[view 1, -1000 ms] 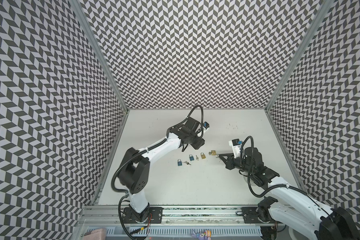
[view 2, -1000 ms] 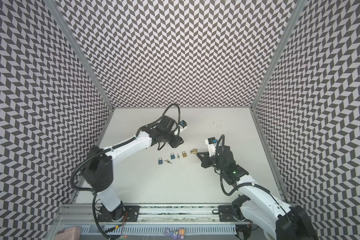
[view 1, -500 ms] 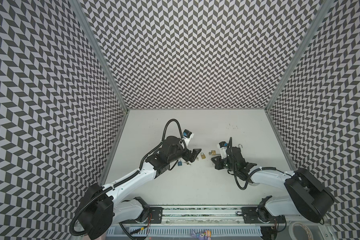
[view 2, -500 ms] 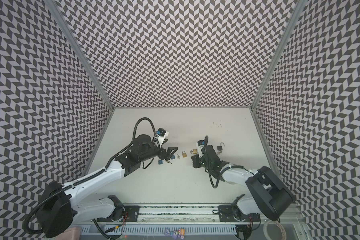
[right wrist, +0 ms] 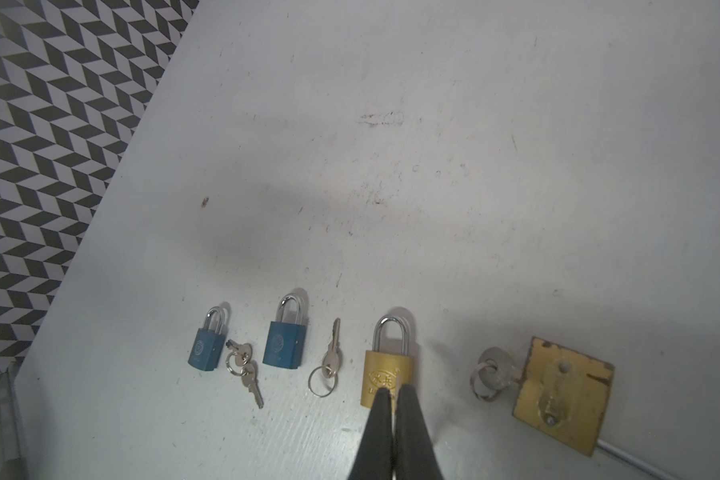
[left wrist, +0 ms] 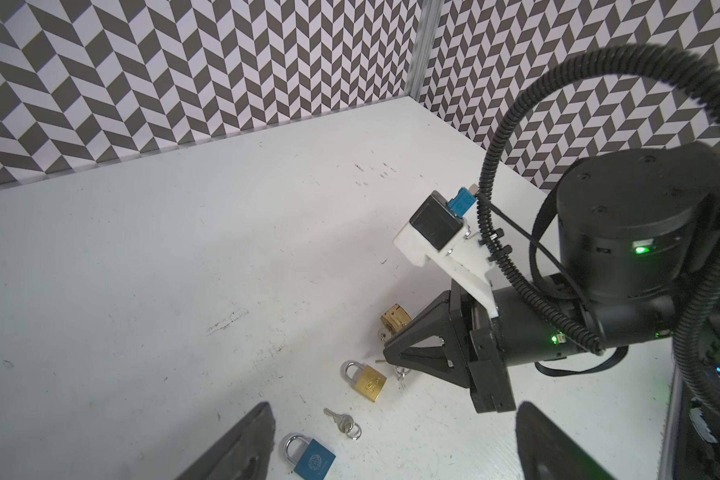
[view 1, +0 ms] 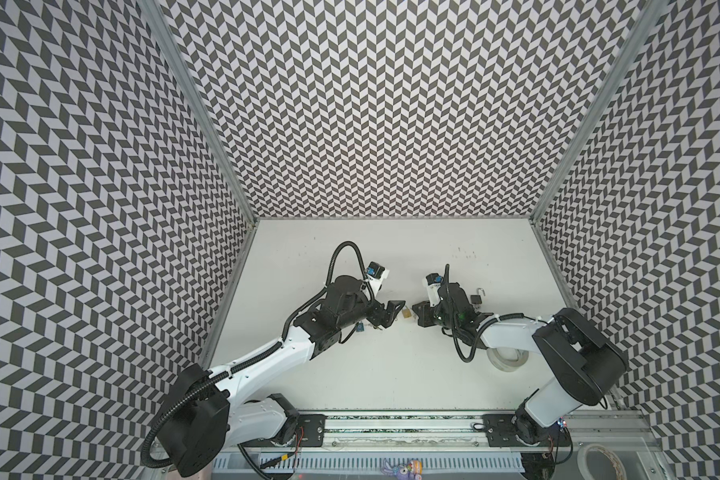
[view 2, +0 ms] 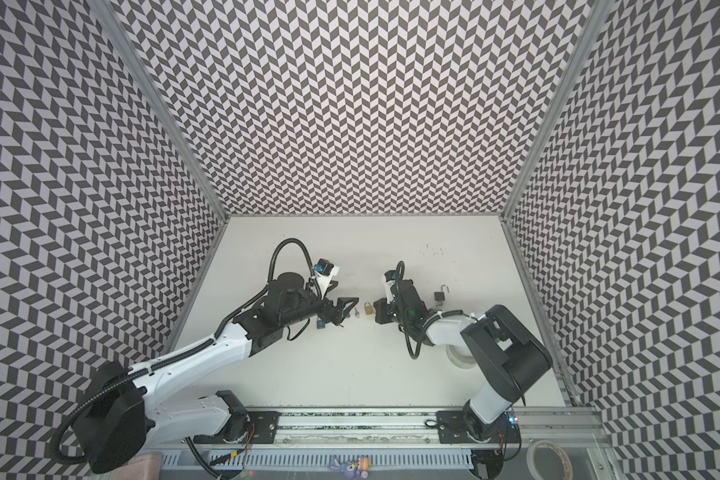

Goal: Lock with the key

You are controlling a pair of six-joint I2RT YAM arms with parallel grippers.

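A row lies on the white table: two blue padlocks (right wrist: 206, 347) (right wrist: 284, 343), a ringed pair of keys (right wrist: 246, 370), a single key (right wrist: 331, 357), a shut brass padlock (right wrist: 389, 374) and a square brass lock (right wrist: 562, 395) with a key (right wrist: 493, 374) in it. My right gripper (right wrist: 393, 395) is shut, its tips over the brass padlock's body, a key held between them. In the left wrist view my left gripper (left wrist: 391, 453) stands open near a blue padlock (left wrist: 312, 459) and the single key (left wrist: 341, 420). In both top views the grippers (view 1: 391, 313) (view 1: 418, 311) face each other across the brass padlock (view 1: 407, 313).
A black padlock (view 1: 476, 297) with its shackle open lies behind the right arm. A roll of tape (view 1: 508, 357) sits under the right forearm. The patterned walls close in the table on three sides, and a rail (view 1: 391, 432) runs along the front.
My left elbow has swung out and back, my right elbow in over the table. My left gripper has come down from behind the row to the brass padlock's left and has opened. The right gripper stays shut.
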